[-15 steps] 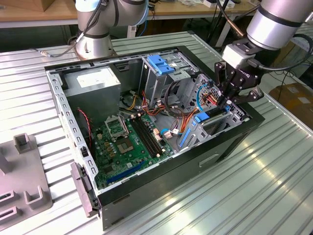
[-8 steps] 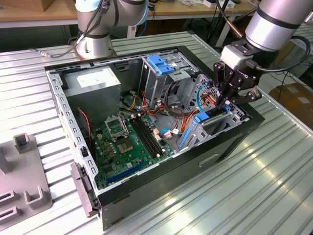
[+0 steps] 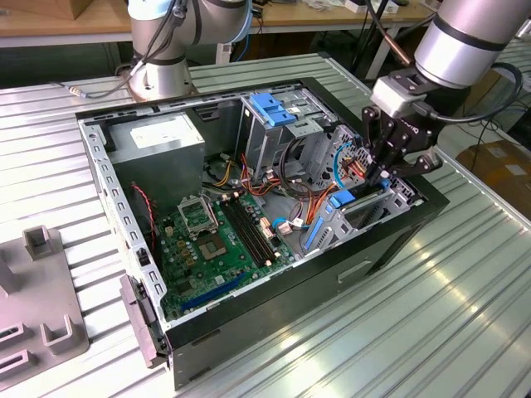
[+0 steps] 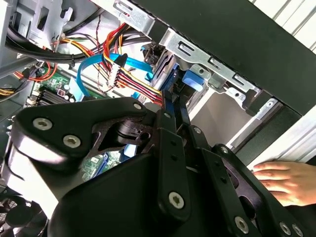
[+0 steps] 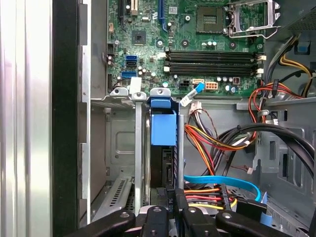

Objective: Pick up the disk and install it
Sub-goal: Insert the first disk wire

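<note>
We see the gripper (image 3: 383, 172) lowered into the open computer case (image 3: 398, 240) at the exterior view's right, its fingers (image 5: 170, 210) clenched on the upper edge of the disk (image 5: 163, 136), which stands on edge in a metal drive bay (image 5: 118, 148) beside the motherboard (image 3: 211, 240).

You're in a robotics lab: an opened computer case (image 3: 274, 215) on a slatted metal tabletop (image 3: 431, 323), wooden workbenches (image 3: 58, 25) behind.
</note>
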Controlling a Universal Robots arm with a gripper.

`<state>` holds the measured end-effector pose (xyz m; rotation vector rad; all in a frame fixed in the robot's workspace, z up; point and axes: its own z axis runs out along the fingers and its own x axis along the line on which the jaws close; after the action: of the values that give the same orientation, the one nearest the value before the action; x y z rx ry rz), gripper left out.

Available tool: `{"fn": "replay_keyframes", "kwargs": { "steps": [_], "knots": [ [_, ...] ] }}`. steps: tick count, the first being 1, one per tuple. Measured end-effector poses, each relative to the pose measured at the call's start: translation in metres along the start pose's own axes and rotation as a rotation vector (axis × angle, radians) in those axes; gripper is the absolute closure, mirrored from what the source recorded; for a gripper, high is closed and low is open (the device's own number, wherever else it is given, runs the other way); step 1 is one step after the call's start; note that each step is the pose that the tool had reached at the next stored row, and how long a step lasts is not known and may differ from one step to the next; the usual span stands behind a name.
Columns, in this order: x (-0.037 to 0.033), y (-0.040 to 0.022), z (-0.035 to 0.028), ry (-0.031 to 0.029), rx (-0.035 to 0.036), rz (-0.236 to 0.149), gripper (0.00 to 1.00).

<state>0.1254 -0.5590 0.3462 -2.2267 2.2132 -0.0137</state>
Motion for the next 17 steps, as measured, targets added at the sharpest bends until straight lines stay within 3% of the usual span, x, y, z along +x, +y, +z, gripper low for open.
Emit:
{"fn": "replay_keyframes", "kwargs": {
  "steps": [8,17],
  "knots": [
    [0.0002,0.0000,0.0026,0.0003,0.0000,0.000,0.82],
    [-0.0019,0.0000,0.0006,-0.0002,0.0000,0.001,0.82]
  ]
}}
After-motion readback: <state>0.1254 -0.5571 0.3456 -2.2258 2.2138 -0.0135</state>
